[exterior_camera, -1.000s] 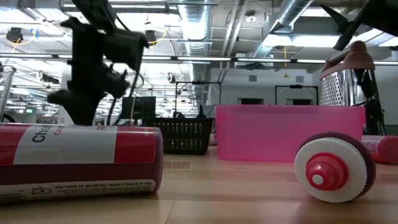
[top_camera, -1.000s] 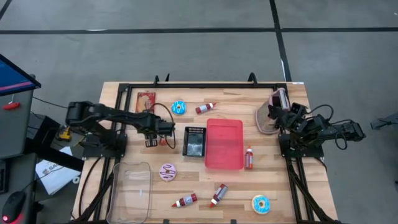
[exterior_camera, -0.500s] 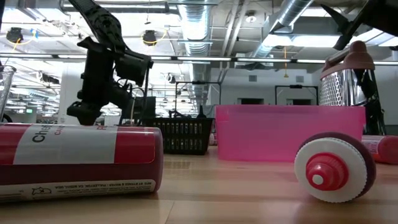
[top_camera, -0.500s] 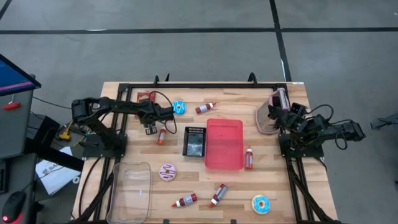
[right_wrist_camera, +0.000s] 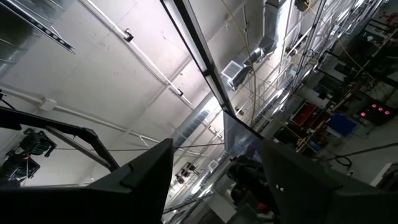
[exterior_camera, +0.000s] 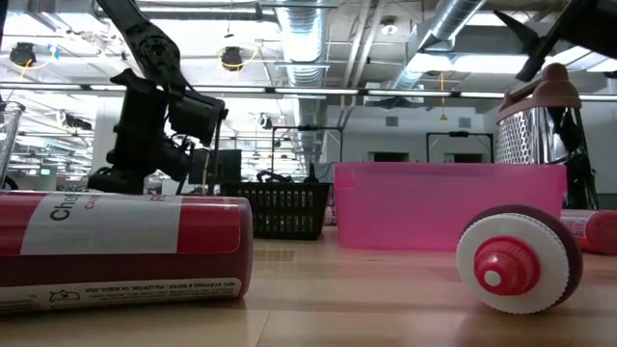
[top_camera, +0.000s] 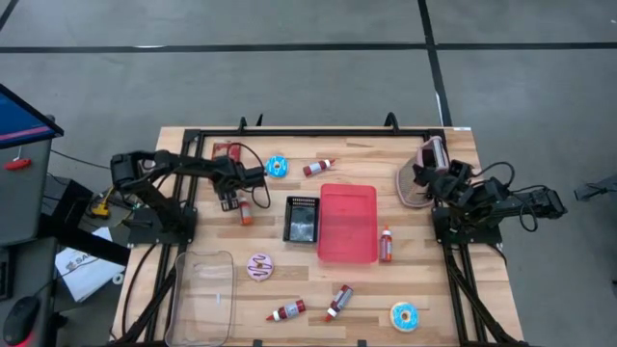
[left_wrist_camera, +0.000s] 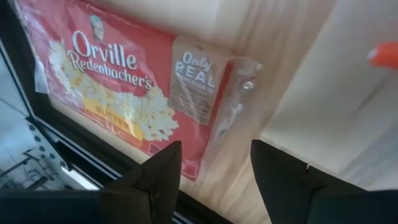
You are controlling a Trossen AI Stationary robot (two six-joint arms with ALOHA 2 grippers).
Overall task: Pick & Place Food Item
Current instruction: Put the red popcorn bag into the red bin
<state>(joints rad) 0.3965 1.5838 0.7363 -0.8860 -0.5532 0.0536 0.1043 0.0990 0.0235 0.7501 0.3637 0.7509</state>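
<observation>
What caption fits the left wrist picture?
Left gripper open above a red popcorn bag on the wooden table.

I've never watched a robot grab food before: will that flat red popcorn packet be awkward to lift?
Probably a bit. The popcorn packet lies flat on the wood, leaving little edge for the open left claw to catch. Its clear crinkled wrapper looks slick and may slip. It appears thin and soft, so it would likely sag when lifted.

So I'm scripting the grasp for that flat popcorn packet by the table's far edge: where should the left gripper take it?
Probably from above, at the popcorn packet's clear sealed end. It lies flat on the wood, and its opposite side sits against the black frame rail, so that end is the freer one. The open left gripper already hangs over it.
</observation>
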